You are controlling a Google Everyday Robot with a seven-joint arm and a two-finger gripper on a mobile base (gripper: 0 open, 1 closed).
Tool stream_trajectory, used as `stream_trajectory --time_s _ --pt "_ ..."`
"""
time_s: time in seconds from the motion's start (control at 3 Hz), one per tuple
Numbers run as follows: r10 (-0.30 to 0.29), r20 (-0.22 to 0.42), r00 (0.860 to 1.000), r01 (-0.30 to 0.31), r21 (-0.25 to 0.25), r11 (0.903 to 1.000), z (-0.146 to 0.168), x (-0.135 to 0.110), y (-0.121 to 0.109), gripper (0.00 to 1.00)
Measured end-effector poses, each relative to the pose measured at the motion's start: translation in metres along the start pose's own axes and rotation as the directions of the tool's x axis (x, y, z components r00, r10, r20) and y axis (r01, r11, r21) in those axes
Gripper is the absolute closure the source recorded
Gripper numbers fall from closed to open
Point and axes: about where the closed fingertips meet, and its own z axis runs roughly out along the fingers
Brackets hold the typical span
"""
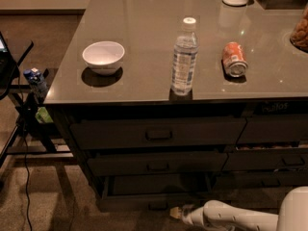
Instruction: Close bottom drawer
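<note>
The bottom drawer (144, 200) is the lowest of three wide dark drawers under the counter. It stands pulled out, its low front panel forward of the two above and its flat grey inside (154, 183) showing. A small handle sits on its front, low in the picture. My gripper (176, 212) is at the end of the white arm that comes in from the bottom right. It sits right at the drawer's front panel, just right of the handle.
On the counter (144, 23) stand a white bowl (103, 57), a water bottle (184, 57) and an orange can (234, 59) on its side. A narrower drawer column (274, 148) is on the right. A stand with cables (24, 109) is to the left on the carpet.
</note>
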Motion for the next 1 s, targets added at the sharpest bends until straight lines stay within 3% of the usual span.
stream_trajectory --time_s 0.33,0.67,1.0 --pt "0.021 0.026 0.999 -0.021 0.014 0.9997 0.007 -0.008 -0.002 1.0" --pt "0.025 0.09 0.996 -0.031 0.065 0.9974 0.015 -0.034 -0.002 1.0" --pt "0.023 0.115 0.993 -0.034 0.089 0.9955 0.016 -0.042 -0.005 1.0"
